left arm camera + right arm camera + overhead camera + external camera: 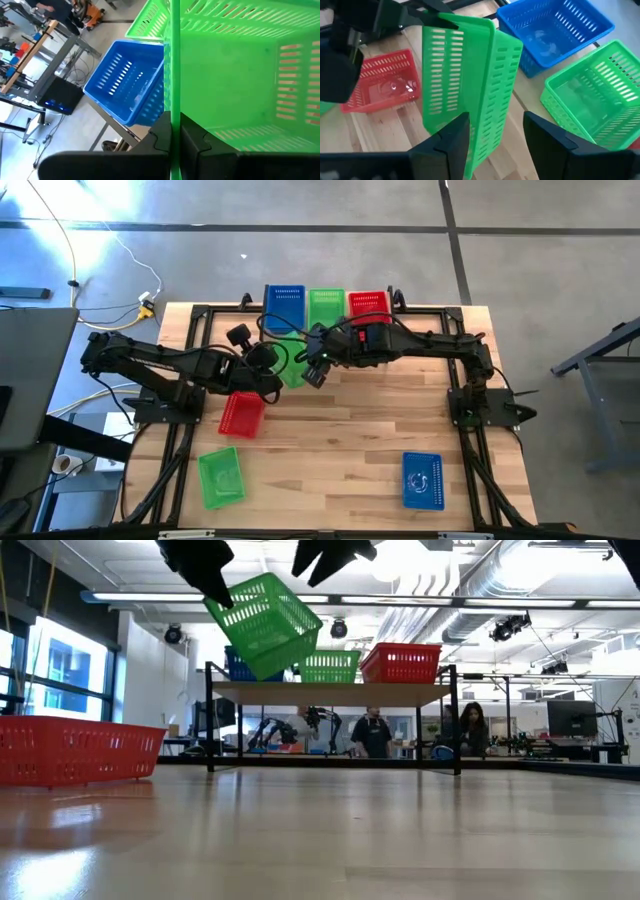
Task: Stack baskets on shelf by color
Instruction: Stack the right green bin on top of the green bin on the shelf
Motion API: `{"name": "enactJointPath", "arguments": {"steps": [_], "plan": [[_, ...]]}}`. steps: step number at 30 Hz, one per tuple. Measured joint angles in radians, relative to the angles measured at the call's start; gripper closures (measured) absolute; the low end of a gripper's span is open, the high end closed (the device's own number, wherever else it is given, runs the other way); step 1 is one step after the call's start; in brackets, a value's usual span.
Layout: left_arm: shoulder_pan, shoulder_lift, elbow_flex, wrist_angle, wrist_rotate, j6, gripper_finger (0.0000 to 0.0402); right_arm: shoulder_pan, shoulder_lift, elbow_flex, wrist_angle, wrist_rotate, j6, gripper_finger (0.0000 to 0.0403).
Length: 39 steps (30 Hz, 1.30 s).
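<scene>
The shelf (330, 692) stands at the table's far edge. A blue basket (285, 304), a green basket (326, 304) and a red basket (368, 304) rest side by side on it. Just in front of the shelf another green basket (265, 625) hangs tilted in the air, with my left gripper (175, 142) shut on it. My right gripper (495, 145) is open at the same basket. Its two fingers are still short of the basket. My left gripper pinches the top of one wall of the held green basket (172, 107), one finger inside the basket and one outside. It comes in from the table's left, slanting down. The basket is lifted clear and hangs tilted below the fingers. My right gripper's open fingers (547, 140) are near the same basket, not yet around a wall.
On the tabletop lie a red basket (240, 413) near the left arm, a green basket (220, 477) at the near left and a blue basket (422, 480) at the near right. People (375, 730) stand in the room behind the shelf.
</scene>
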Motion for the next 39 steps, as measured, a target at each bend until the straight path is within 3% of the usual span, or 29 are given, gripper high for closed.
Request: {"name": "enactJointPath", "arguments": {"steps": [16, 19, 25, 33, 39], "plan": [[-0.037, 0.0, 0.0, 0.14, 0.0, 0.07, 0.0401, -0.034, 0.043, 0.0, -0.013, -0.002, 0.0, 0.0234], [-0.038, 0.0, 0.0, 0.142, 0.001, 0.07, 0.0401, -0.039, 0.049, 0.0, -0.02, -0.015, 0.001, 0.0261], [-0.03, 0.0, 0.0, 0.153, 0.008, 0.07, 0.04, -0.044, 0.049, 0.0, -0.022, -0.022, -0.007, 0.0387], [-0.03, 0.0, 0.0, 0.155, 0.015, 0.086, 0.0375, -0.059, 0.05, 0.0, -0.02, -0.037, 0.003, 0.0399], [-0.03, 0.0, 0.0, 0.154, 0.072, 0.122, 0.0335, -0.065, 0.05, 0.0, -0.022, -0.035, 0.001, 0.0402]]}}
